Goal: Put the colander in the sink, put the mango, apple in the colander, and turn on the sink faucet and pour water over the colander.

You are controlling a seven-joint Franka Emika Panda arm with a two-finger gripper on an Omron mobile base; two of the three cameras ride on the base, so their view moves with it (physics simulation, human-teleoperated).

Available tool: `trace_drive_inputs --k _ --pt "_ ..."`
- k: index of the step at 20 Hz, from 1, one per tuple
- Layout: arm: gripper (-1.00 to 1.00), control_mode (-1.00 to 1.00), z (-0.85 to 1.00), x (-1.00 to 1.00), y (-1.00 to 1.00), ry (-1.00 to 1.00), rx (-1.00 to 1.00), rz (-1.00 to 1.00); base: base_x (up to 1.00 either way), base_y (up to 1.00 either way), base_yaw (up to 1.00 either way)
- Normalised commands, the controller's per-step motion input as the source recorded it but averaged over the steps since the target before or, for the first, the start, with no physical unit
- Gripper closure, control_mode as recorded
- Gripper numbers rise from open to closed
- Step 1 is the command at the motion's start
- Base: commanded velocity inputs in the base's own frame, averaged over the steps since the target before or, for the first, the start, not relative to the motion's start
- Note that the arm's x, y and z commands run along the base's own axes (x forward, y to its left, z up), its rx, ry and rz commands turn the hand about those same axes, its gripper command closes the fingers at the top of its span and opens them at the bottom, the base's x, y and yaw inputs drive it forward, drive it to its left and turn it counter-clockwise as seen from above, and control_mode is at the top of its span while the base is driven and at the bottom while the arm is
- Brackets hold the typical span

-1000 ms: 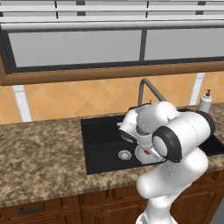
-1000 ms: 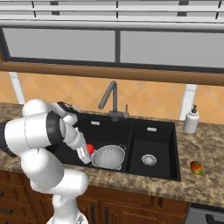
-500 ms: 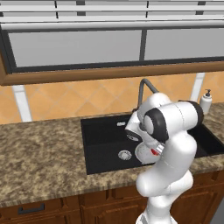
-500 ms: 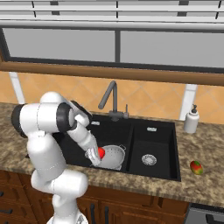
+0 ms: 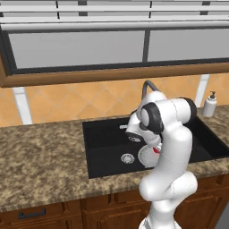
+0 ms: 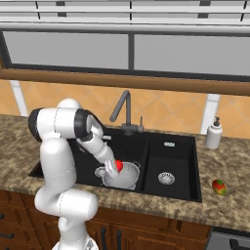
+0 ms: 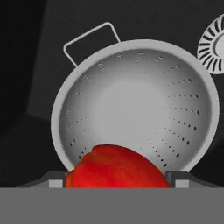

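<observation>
The silver colander [image 7: 135, 100] stands in the black sink [image 6: 171, 141], in its larger left basin beside the round drain [image 7: 212, 43]. My gripper [image 7: 116, 183] hangs just above the colander's near rim, shut on the red apple [image 7: 116, 168], whose top shows between the fingertips. From the right base view, the apple [image 6: 118, 166] sits in the gripper [image 6: 117, 167] over the colander [image 6: 126, 177]. The mango [image 6: 219, 186] lies on the counter right of the sink. The dark sink faucet [image 6: 124, 110] stands behind the basins, with no water running. My arm hides most of the colander [image 5: 144, 156] in the left base view.
A white soap dispenser [image 6: 213, 134] stands at the sink's back right corner. The smaller right basin [image 6: 168, 166] has its own steel drain. Speckled granite counter [image 5: 40, 152] runs on both sides, with a tiled wall and window behind.
My arm has swung the apple rightward from the left part of the basin to above the colander. The colander and mango have stayed put.
</observation>
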Motion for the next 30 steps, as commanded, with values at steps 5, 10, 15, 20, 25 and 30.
trace_drive_inputs --k 5,10,15,20,25,30 --pt "1.00 -1.00 -0.49 0.30 0.00 0.00 -0.11 -0.07 0.00 0.00 0.00" --pt "1.00 -1.00 -0.66 0.10 0.00 0.00 -0.04 -0.06 0.00 0.00 0.00" --pt "1.00 -1.00 -0.83 0.00 0.00 0.00 0.00 -0.03 0.00 0.00 0.00" --pt "1.00 -1.00 -0.83 0.00 0.00 0.00 -0.03 -0.03 0.00 0.00 0.00" --pt "1.00 -1.00 -0.83 0.00 0.00 0.00 -0.06 -0.04 0.00 0.00 0.00" --pt "-1.00 -1.00 -0.60 -0.11 0.00 -0.03 -0.03 -0.05 0.00 0.00 0.00"
